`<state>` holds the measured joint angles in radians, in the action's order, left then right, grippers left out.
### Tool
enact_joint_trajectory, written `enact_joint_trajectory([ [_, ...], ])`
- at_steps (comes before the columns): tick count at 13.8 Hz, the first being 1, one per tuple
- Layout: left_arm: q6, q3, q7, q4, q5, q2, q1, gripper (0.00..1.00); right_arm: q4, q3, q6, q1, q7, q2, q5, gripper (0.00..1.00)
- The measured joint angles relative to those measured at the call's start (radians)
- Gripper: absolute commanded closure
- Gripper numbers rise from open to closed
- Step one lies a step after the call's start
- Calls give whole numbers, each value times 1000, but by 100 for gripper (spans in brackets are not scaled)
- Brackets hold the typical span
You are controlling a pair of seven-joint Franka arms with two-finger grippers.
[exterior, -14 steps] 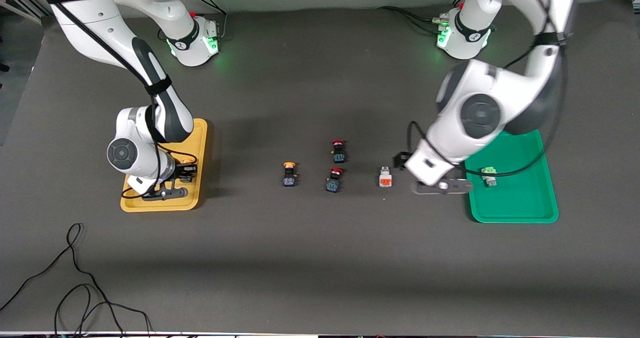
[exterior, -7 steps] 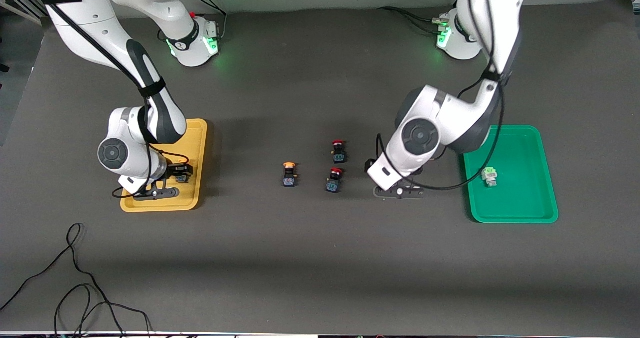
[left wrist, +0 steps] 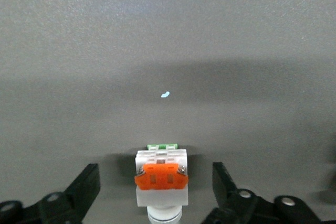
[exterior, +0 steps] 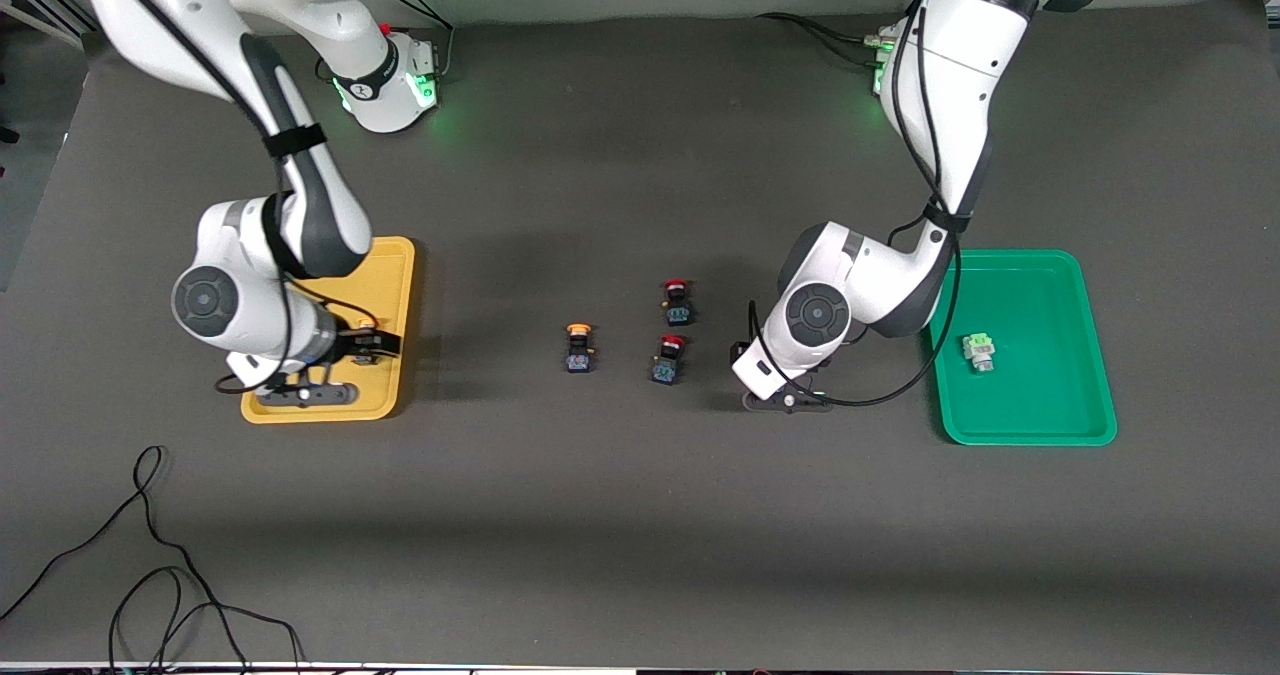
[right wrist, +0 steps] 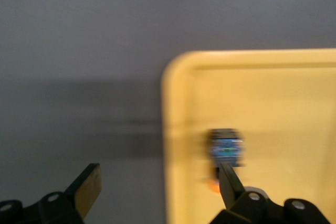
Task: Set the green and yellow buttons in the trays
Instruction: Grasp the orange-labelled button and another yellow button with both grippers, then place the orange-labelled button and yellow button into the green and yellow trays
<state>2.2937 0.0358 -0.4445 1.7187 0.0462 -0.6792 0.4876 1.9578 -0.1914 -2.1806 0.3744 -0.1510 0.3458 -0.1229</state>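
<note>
In the left wrist view a whitish button [left wrist: 160, 203] with an orange clip and a green end lies on the grey table. My left gripper [left wrist: 156, 182] is open around it, with a gap on each side. From the front this gripper [exterior: 785, 401] is low over the table beside the green tray [exterior: 1040, 420] and hides that button. The tray holds a whitish, green-ended button [exterior: 978, 351]. My right gripper [exterior: 318, 391] is open over the yellow tray [exterior: 392, 280], where a yellow-capped button [exterior: 366, 340] lies. Another yellow-capped button [exterior: 578, 347] sits mid-table.
Two red-capped black buttons [exterior: 677, 300] [exterior: 668, 357] lie mid-table between the yellow-capped one and my left gripper. A loose black cable [exterior: 150, 555] curls on the table near the front camera at the right arm's end.
My left arm swung from the green tray's edge to over the whitish button. My right gripper opened, released the yellow-capped button in the yellow tray, and rose slightly.
</note>
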Motion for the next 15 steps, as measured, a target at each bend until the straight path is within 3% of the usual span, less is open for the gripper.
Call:
enact_joint_trajectory([
  [2, -1, 0, -8, 0, 0, 0, 0, 64, -69, 7, 9, 73, -99, 19, -44, 0],
  [4, -1, -1, -21, -1, 0, 0, 0, 70, -141, 10, 9, 153, -219, 69, -70, 0],
  [8, -24, -9, -50, -18, 0, 38, -2, 71, -328, 13, 8, 307, -421, 252, -72, 0],
  [11, -214, -18, -55, -59, 5, 181, -36, 71, -411, 13, -12, 343, -430, 377, -72, 0],
  [15, -417, -21, -32, -79, 18, 365, -136, 71, -423, 13, -24, 353, -430, 440, -72, 0],
])
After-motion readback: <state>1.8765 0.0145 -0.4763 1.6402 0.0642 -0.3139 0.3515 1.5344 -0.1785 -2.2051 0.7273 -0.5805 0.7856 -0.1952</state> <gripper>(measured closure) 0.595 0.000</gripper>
